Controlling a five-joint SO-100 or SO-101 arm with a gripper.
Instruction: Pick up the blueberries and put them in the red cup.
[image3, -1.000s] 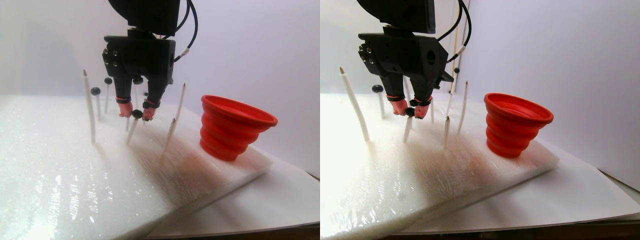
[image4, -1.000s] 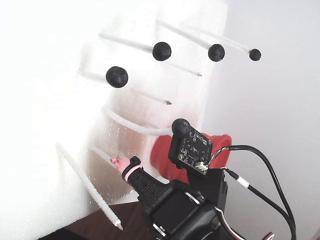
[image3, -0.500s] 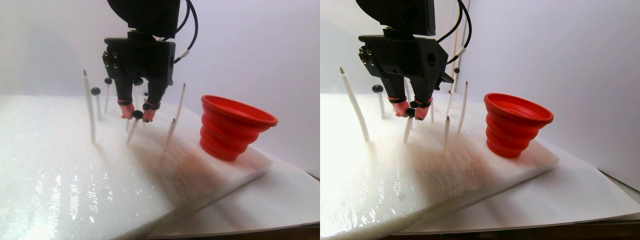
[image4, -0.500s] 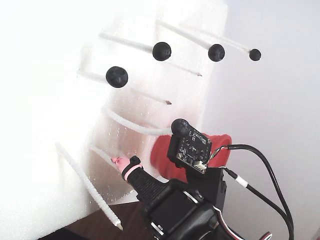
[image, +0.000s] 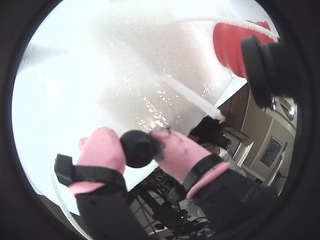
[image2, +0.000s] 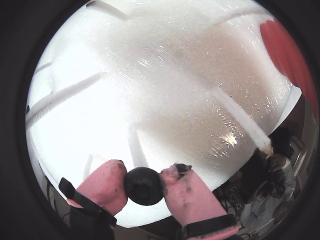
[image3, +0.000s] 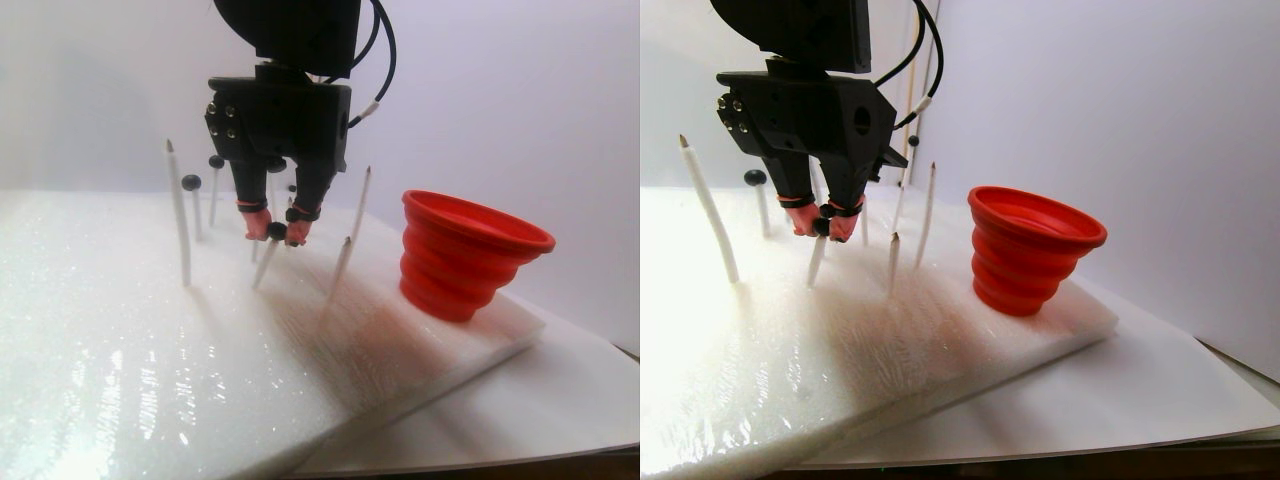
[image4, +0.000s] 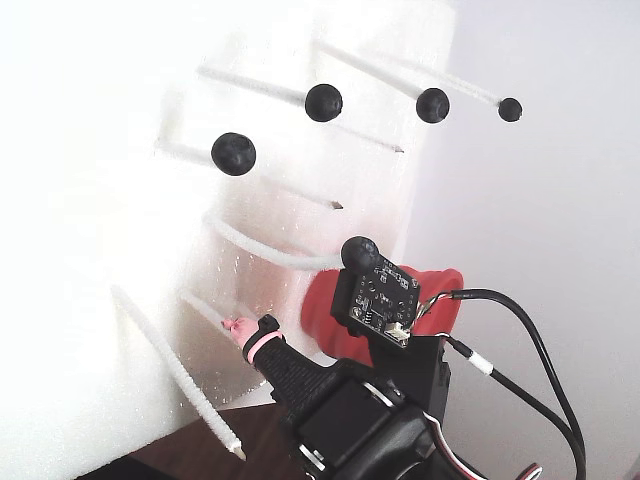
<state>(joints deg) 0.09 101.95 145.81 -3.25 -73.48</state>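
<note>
bright, overexposed foam (image3: 150, 330) with glare; both wrist views fisheye, ringed by black vignette, edges warped; fixed view washed out at left; soft shadows.

surface: white foam slab (image3: 150, 330) | on it: red cup (image3: 465, 255), white sticks (image3: 179, 215)

Count: blueberries (image4: 324, 102), five on stick tips in the fixed view, plus a sixth blueberry (image2: 143, 186) in both wrist views. Sticks (image3: 178, 215): three bare, six carrying berries. Red cup (image3: 465, 255): one. Foam slab (image3: 120, 330): one.
</note>
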